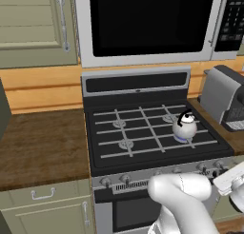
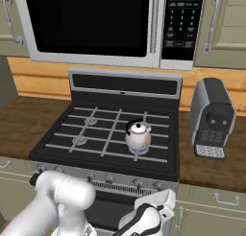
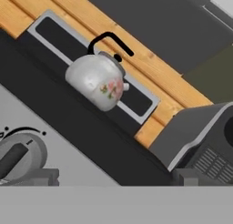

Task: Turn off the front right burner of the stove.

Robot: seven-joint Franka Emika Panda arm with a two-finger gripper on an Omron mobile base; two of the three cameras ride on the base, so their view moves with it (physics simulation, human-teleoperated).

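Observation:
The black stove (image 1: 110, 159) stands ahead with pale grates and a silver knob strip. A white flowered kettle (image 1: 184, 126) sits on the front right burner (image 1: 181, 140), where a faint blue-violet glow rings its base; the same kettle (image 2: 138, 135) and glow show from the right. My gripper (image 3: 113, 177) hangs low in front of the strip's right end, open, with nothing between its widely spaced fingertips (image 3: 38, 176). In the hand view a round grey knob (image 3: 18, 157) lies just beside the left fingertip, apart from it as far as I can tell.
A silver microwave (image 1: 147, 24) with a black window hangs above the stove. A grey coffee machine (image 2: 211, 117) stands on the wooden counter (image 2: 211, 170) to the right. More wooden counter (image 1: 43, 147) lies left, over pale green cabinet doors (image 1: 43, 214).

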